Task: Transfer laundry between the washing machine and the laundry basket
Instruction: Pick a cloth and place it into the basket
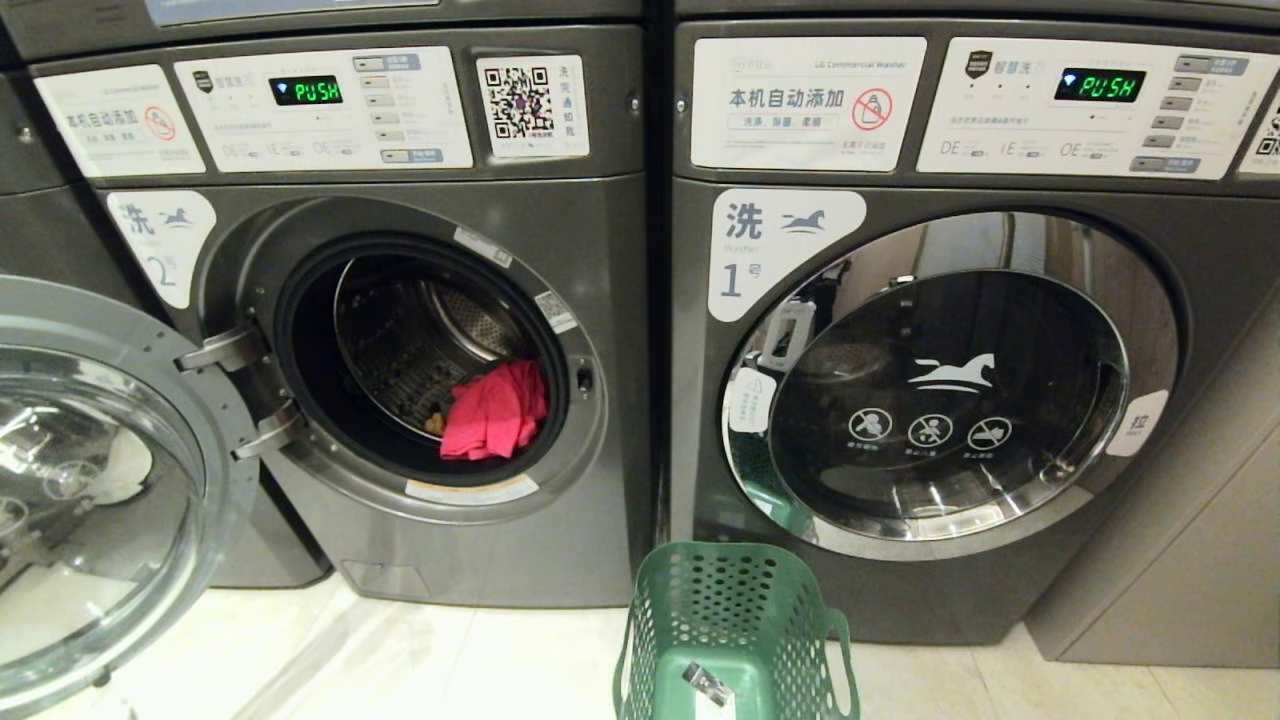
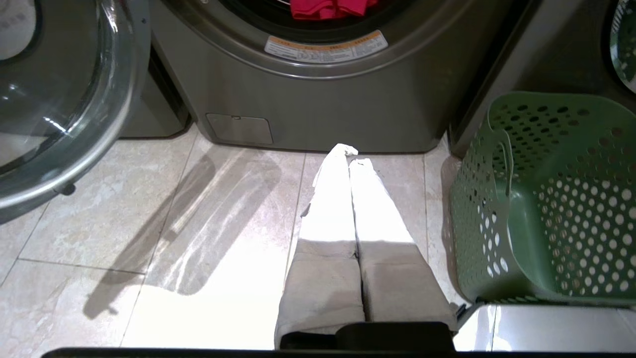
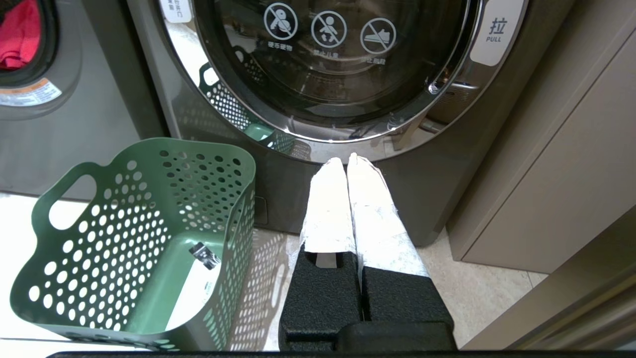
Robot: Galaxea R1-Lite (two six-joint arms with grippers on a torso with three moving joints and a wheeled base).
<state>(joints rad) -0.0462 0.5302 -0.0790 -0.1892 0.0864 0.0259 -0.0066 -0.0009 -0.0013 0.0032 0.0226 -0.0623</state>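
The pale tiled floor (image 1: 520,660) carries the washing machine (image 1: 600,300), its neighbour (image 1: 1180,560) and the green laundry basket (image 1: 735,610).

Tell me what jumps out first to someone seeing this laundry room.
The red garment lying in the drum of the open washing machine on the left catches the eye first. Next comes the green laundry basket on the floor between the two machines, with no clothes in it. The neighbouring machine on the right is shut.

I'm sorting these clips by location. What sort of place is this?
Most likely a self-service laundry room: numbered commercial front-loaders side by side, washing machine 2 open beside machine 1, each with a payment-style QR code, and a green laundry basket on tiles.
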